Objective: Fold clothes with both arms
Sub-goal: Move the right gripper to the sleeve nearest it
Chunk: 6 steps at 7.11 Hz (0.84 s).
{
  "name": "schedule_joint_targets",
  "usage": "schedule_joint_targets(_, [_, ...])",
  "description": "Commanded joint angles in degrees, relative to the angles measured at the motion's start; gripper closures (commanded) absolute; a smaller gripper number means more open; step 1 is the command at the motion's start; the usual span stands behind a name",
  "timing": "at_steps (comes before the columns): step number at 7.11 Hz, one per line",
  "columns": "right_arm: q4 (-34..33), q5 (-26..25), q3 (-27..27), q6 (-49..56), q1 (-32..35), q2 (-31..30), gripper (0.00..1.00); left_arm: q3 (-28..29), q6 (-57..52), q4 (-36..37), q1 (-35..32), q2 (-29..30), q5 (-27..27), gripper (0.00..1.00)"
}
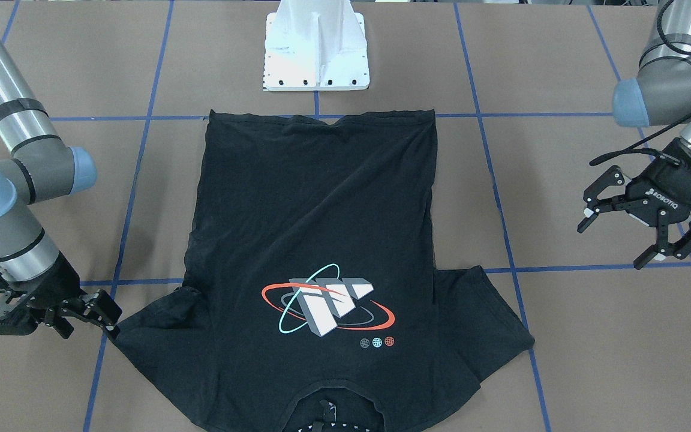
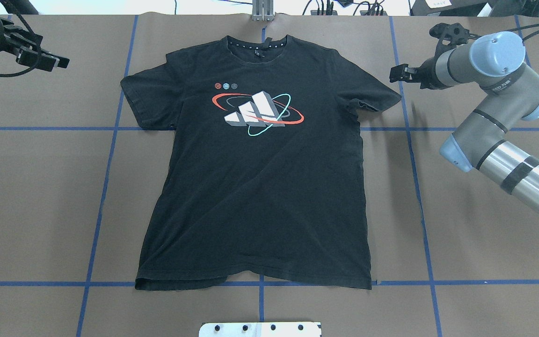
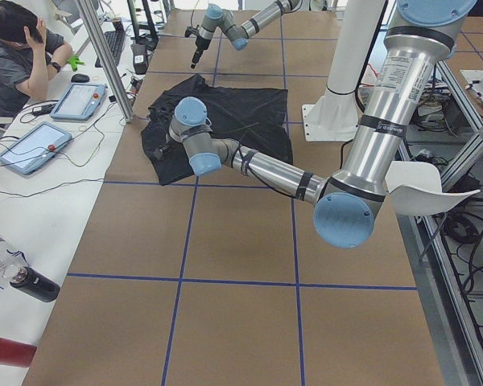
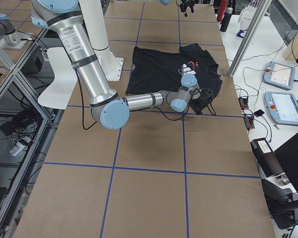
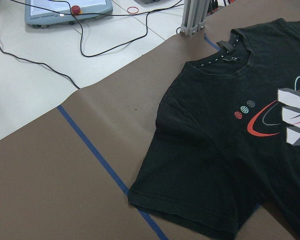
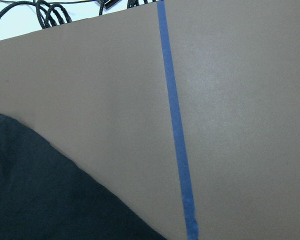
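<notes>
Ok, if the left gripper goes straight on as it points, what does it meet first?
Probably the T-shirt, at its near sleeve; the open left gripper aims toward it over bare table. Its height is unclear, so table first is possible.

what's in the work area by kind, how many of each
black T-shirt: 1
robot arms: 2 (left arm, right arm)
grippers: 2 (left gripper, right gripper)
white pedestal base: 1
total: 6
</notes>
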State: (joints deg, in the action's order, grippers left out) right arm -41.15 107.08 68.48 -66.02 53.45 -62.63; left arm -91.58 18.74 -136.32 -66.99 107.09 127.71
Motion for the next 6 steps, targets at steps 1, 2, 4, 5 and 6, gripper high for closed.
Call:
schedule_joint_targets(1, [0.63, -2.57, -2.56, -0.95, -2.12, 1.37, 0.18, 0.00, 0.07, 0.00, 0.02, -0.04, 0.00, 0.00])
schedule_joint_targets(2, [0.55, -3.45, -2.91, -0.86, -2.73, 1.37, 0.20, 0.00, 0.07, 0.00, 0.02, -0.04, 0.00, 0.00])
schedule_joint_targets(4, [0.46, -4.77, -3.01, -0.42, -3.61, 1.29, 0.22, 0.09, 0.07, 0.00, 0.02, 0.05, 0.00, 0.00])
schedule_joint_targets(5, [0.46, -5.73, -3.01, -0.25, -4.23, 1.20, 0.22, 0.09, 0.07, 0.00, 0.02, 0.05, 0.00, 0.00])
schedule_joint_targets(6, [0.46, -5.92, -2.92, -0.16, -4.41, 1.11, 0.28, 0.09, 0.07, 0.00, 0.02, -0.04, 0.00, 0.00])
